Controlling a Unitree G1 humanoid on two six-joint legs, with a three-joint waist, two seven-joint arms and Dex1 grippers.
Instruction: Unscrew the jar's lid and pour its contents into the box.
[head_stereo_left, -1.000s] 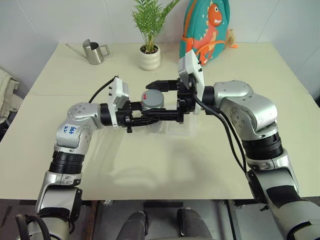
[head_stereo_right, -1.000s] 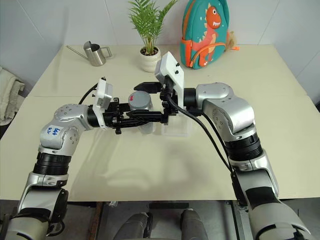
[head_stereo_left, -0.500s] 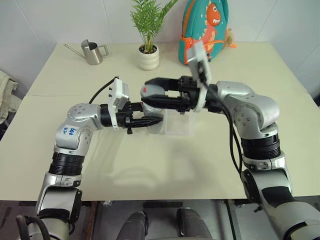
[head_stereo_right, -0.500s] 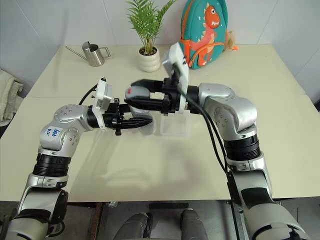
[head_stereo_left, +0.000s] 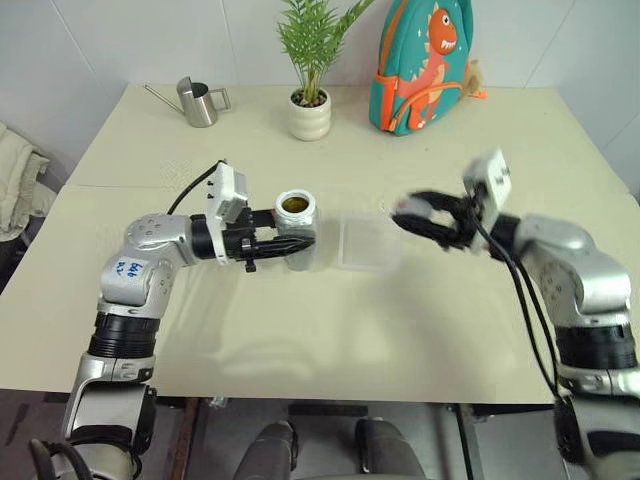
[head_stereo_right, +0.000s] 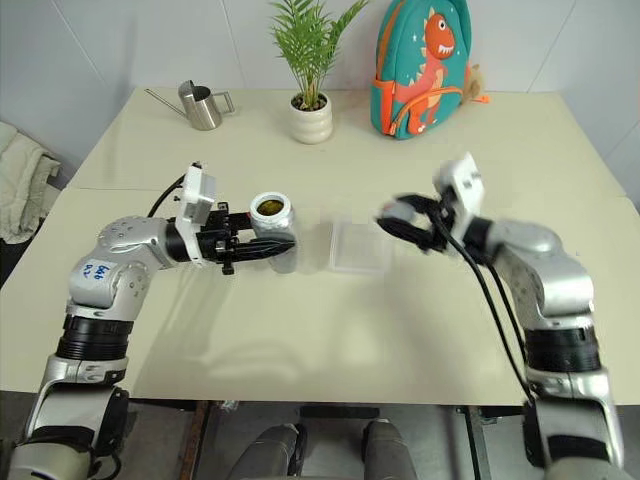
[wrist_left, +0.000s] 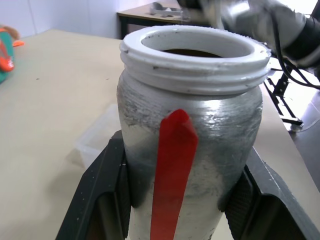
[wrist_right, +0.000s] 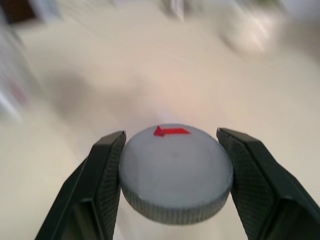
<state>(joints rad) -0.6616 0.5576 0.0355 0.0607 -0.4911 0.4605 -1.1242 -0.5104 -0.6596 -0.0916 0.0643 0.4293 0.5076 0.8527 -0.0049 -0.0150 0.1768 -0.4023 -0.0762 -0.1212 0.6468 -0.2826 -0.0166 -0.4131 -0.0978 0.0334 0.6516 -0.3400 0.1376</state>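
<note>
The jar (head_stereo_left: 297, 212) is held upright in the air just left of the table's middle, silvery with a red strip (wrist_left: 173, 165), its white threaded mouth open and dark contents inside. My left gripper (head_stereo_left: 290, 240) is shut on the jar's body, a finger (wrist_left: 102, 197) on each side. The box (head_stereo_left: 367, 243), a shallow clear tray, lies on the table just right of the jar. Right of the box, my right gripper (head_stereo_left: 408, 216) hangs above the table, shut on the round grey lid (wrist_right: 175, 170), which bears a small red arrow.
At the table's back stand a steel watering can (head_stereo_left: 200, 103), a white pot with a green plant (head_stereo_left: 311, 118) and a teal dinosaur backpack (head_stereo_left: 425, 65). A pale cloth (head_stereo_left: 15, 185) lies off the table's left edge.
My right gripper closed on the lid, lifted it off the jar and swung it right and down past the box. The jar's mouth is now open. The left gripper kept its grip.
</note>
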